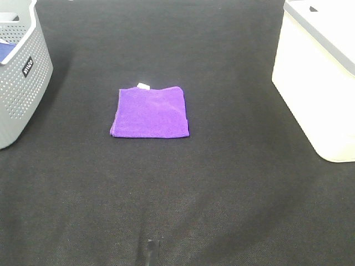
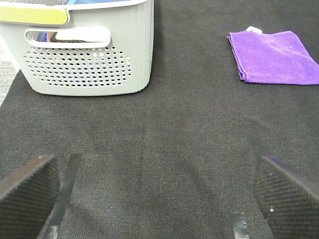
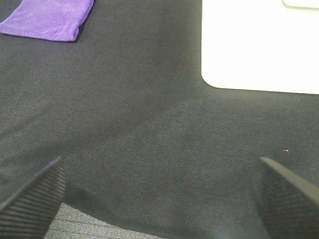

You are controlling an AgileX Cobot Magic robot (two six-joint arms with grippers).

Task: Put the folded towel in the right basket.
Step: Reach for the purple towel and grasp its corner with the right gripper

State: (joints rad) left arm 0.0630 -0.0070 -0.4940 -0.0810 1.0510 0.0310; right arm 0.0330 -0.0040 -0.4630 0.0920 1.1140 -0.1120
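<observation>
A folded purple towel [image 1: 150, 112] with a small white tag lies flat on the dark mat in the middle of the exterior high view. It also shows in the left wrist view [image 2: 274, 57] and partly in the right wrist view [image 3: 50, 19]. The white right basket [image 1: 319, 72] stands at the right edge and shows in the right wrist view [image 3: 259, 45]. My left gripper [image 2: 154, 199] is open and empty, well short of the towel. My right gripper [image 3: 159, 194] is open and empty, near the mat's edge. Neither gripper shows in the exterior high view.
A grey perforated basket [image 1: 19, 72] stands at the far left, with blue cloth inside; it shows in the left wrist view [image 2: 84, 50]. The dark mat [image 1: 177, 194] covers the table.
</observation>
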